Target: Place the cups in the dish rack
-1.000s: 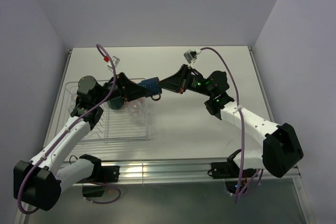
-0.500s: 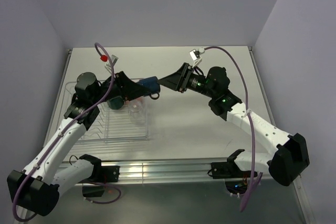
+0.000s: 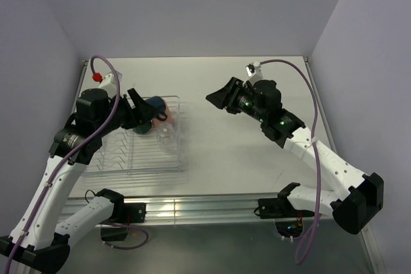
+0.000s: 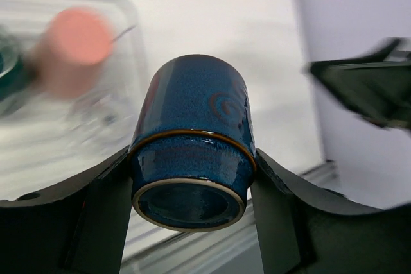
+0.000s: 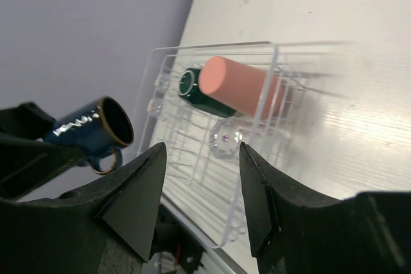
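Left end effector (image 3: 145, 111): raised over the far right part of dish rack (image 3: 96, 169), fingers clamped on both sides of navy mug (image 4: 191, 139), mug held off the rack, mouth away from the wrist.
Right end effector (image 3: 217, 97): above mid-desk, well apart from the left, jaws spread, nothing between them.
In rack: salmon-pink tumbler (image 5: 239, 88) just beside dark teal mug (image 5: 191, 86); clear glass (image 5: 225, 138) near.
White desk (image 3: 250, 152); pale lilac walls (image 3: 192, 11).
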You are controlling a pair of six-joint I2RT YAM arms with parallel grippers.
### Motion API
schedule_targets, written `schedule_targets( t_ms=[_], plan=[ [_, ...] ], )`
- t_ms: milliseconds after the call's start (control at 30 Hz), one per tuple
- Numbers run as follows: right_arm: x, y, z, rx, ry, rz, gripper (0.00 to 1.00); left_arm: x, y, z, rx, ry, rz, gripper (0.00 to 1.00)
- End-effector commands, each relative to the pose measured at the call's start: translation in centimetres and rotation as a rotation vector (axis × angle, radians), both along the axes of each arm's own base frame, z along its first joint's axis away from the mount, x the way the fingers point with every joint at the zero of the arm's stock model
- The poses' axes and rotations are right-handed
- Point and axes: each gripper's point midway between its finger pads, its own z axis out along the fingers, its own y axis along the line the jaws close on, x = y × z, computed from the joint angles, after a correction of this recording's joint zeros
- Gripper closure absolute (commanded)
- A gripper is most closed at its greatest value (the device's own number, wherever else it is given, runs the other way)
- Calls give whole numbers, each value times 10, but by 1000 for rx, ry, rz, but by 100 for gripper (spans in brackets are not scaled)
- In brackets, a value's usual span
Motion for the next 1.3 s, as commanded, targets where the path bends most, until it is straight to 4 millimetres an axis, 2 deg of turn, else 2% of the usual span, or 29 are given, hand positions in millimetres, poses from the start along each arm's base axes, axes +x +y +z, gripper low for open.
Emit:
schedule_targets(
  t_ms=[0, 67, 267, 367, 700, 1033, 1267],
  plan=[
    [10, -20, 12, -71, -41, -99, 43, -11, 54, -54, 230, 164, 218, 100],
    [11, -21, 9, -95, -32, -102, 43, -12, 69, -68, 283, 198, 290, 100],
    [13, -27, 1, -144, -18, -125, 43, -14, 98, -100, 427, 279, 396, 100],
    [14, -29, 0, -161, -17, -132, 42, -15, 105, -115, 483, 327, 421, 100],
    [15, -25, -5, -183, 1, -106, 42, -3, 101, -144, 561, 405, 386, 100],
    [14, -25, -8, -204, 8, -92, 42, 13, 84, -174, 583, 484, 308, 100],
    [14, -24, -16, -217, 20, -85, 42, 22, 76, -194, 603, 525, 267, 96]
  ],
)
